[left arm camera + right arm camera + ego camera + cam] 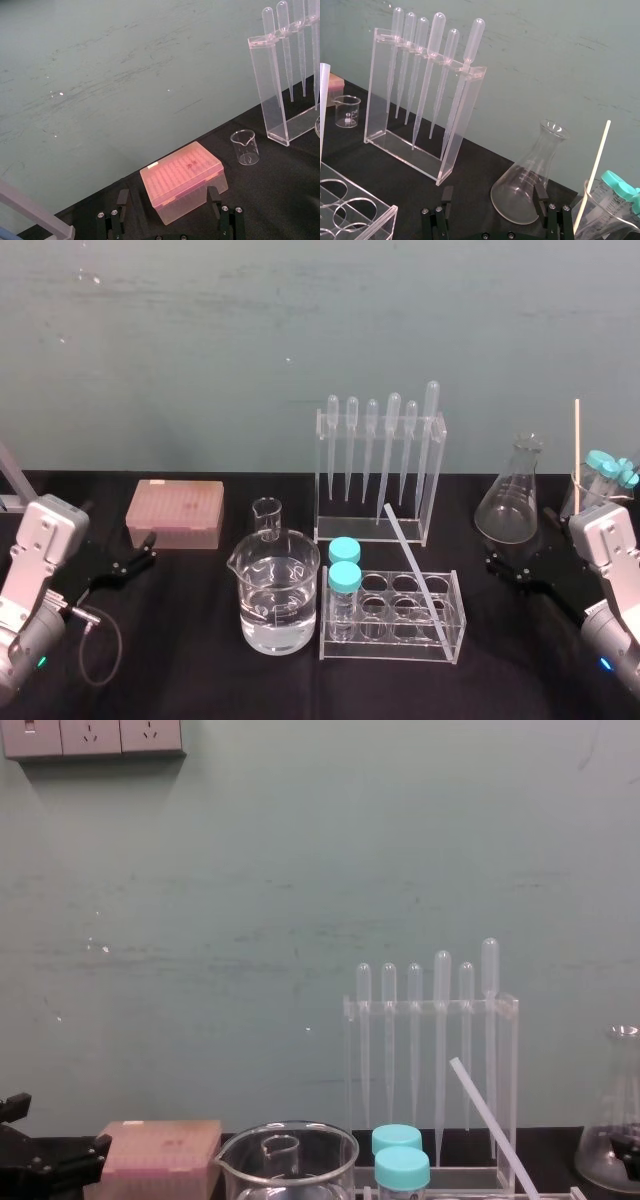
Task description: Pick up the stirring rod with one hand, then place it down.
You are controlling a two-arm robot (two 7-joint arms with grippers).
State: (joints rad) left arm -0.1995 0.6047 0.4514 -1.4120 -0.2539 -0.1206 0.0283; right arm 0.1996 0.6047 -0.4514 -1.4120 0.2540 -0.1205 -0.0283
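Stirring rod [413,562]: long, straight, translucent whitish, blunt ends. Stands tilted in the clear tube rack [325,625] at centre frame in the head view. Lower end sits among the rack's right-hand holes; upper end slants up-left. Nothing grips it. Left gripper [167,191] low at left edge, right gripper [493,190] low at right edge. Both have fingers spread and are well apart from the rod.

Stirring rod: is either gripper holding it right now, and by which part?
Nothing is held. The stirring rod leans in the tube rack, untouched; the left gripper and right gripper sit open at the table's sides.
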